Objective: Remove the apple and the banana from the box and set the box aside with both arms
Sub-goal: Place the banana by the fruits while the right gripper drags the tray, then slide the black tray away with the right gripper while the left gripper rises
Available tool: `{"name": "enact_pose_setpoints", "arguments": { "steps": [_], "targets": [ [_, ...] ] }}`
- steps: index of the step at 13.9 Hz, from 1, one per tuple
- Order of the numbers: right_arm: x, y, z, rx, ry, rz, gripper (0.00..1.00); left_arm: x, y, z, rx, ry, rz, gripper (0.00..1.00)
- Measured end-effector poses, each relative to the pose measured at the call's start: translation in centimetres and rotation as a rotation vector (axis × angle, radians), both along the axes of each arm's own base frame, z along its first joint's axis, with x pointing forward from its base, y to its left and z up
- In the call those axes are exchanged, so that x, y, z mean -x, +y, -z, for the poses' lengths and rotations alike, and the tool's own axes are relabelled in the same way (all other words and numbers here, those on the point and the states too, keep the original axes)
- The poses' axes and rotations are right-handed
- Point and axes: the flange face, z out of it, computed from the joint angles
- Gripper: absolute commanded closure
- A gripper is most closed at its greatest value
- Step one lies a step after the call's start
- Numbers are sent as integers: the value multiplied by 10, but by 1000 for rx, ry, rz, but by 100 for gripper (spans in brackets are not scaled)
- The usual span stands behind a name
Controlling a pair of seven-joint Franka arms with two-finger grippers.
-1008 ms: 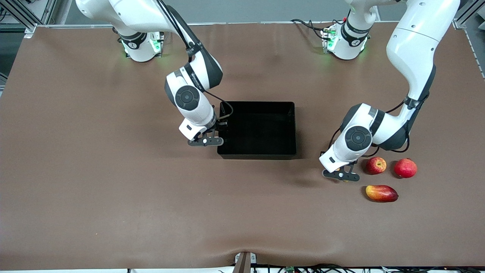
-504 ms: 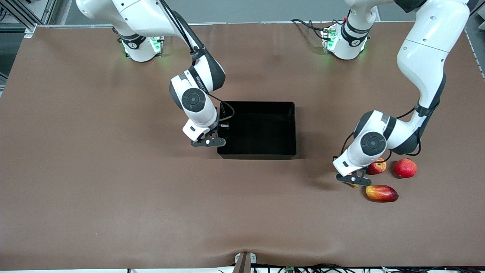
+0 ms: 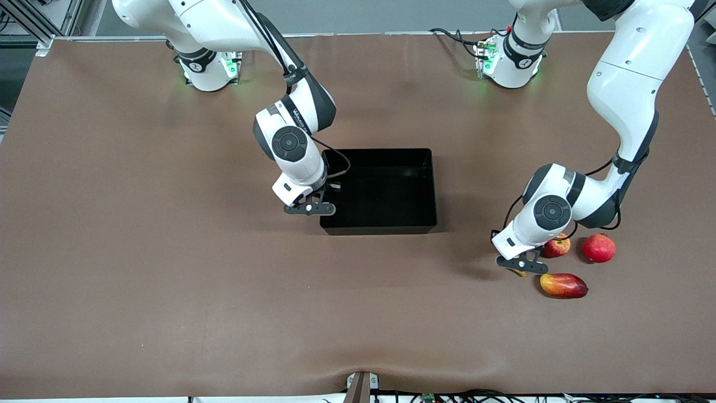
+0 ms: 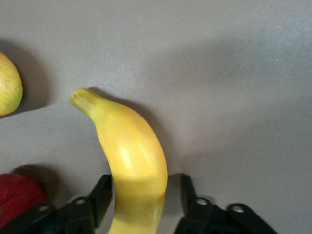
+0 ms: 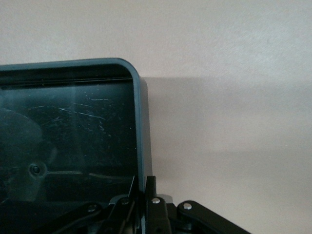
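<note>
1. When checked against a second back, front view: right gripper [image 3: 324,199] now down on the box [image 3: 380,228] at the wall toward the right arm's end of the table. Box nudged a hair, otherwise in the same mid-table spot and empty.
2. Same view: left gripper [image 3: 520,266] shifted toward the fruit group, low over the table [image 3: 140,268] just beside the apple [image 3: 557,246]. Only a yellow tip of the banana [image 3: 521,273] visible under it. Mango [image 3: 563,285] slightly nearer the camera, plain red fruit [image 3: 598,248] beside the apple toward the left arm's end. None of the three moved.
3. Left wrist view: banana lying flat on the table, fingers [image 4: 102,187] spread apart, one on each side with gaps showing. Reads as just let go, not gripped.
4. Right wrist view: jaws pinched together on the box wall near a rounded corner, one finger inside and one outside.
5. Meaning: both fruits out, unloading looks done. Box secured on one side only. Probably next: lift left gripper off the banana and move it clear while the right arm slides the box alone.
</note>
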Motion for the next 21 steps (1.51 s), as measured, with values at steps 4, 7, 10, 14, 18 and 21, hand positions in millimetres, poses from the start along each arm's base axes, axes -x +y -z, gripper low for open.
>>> {"name": "enact_pose_setpoints", "arguments": {
  "steps": [4,7,10,14,18,21],
  "targets": [
    [-34,-49,-46,16,58,84,100,-17,1,-75,17,-50,-84,0],
    [-67,-138,-83,13,115,126,100,-18,6,-190,5,-52,-180,0],
    [-87,-248,-100,-6,180,126,100,-7,19,-295,-40,-61,-241,0],
    [-94,-405,-82,-64,196,79,100,7,25,-377,1,-63,-287,0],
    [-72,-552,-61,-120,157,43,100,35,19,-437,35,-113,-301,0],
    [-56,-623,-27,-123,117,18,100,62,22,-468,55,-123,-319,0]
  ]
}}
